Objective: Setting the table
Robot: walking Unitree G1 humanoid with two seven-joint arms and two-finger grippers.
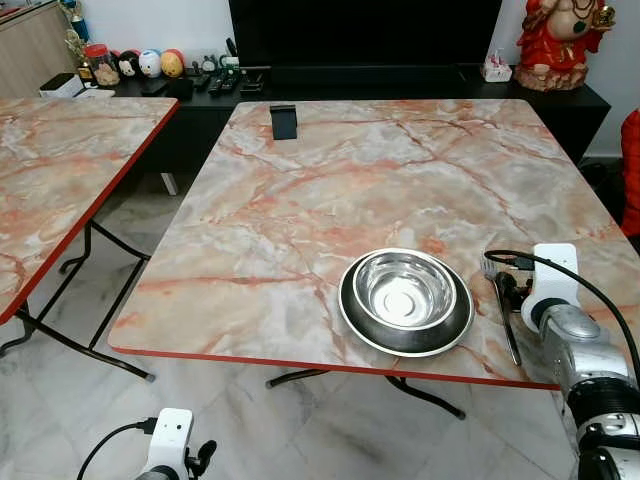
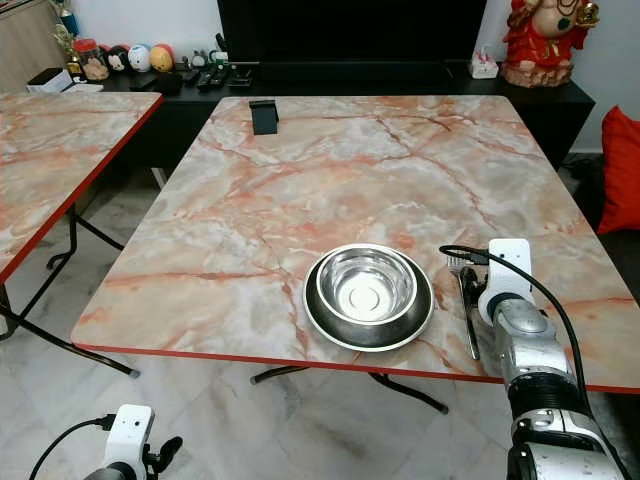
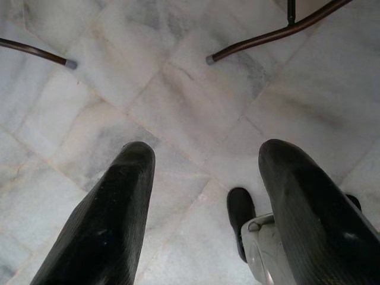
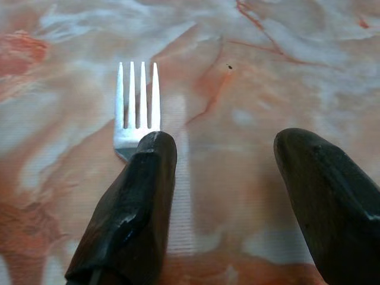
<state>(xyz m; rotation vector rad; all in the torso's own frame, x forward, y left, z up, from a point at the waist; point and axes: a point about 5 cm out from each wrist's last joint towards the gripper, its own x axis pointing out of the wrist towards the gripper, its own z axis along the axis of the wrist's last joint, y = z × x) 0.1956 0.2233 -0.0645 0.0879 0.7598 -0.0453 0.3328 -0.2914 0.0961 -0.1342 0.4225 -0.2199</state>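
Marble desk point(image 1: 330, 190) holds a bowl on a plate point(image 1: 406, 300) near its front edge. Just right of them lies the fork point(image 1: 503, 310), long way pointing away. Right pincer point(image 4: 222, 196) hovers wide open above it, holding nothing. Left pincer point(image 3: 205, 202) hangs open by the floor.

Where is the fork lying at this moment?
The fork lies on the marble table near its front edge, just right of the steel bowl, beneath the open right tool.

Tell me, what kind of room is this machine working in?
Probably a living or dining room in a home. A marble-patterned folding table holds a steel bowl on a dark plate with a fork beside it, and behind stands a low black cabinet with a red figurine.
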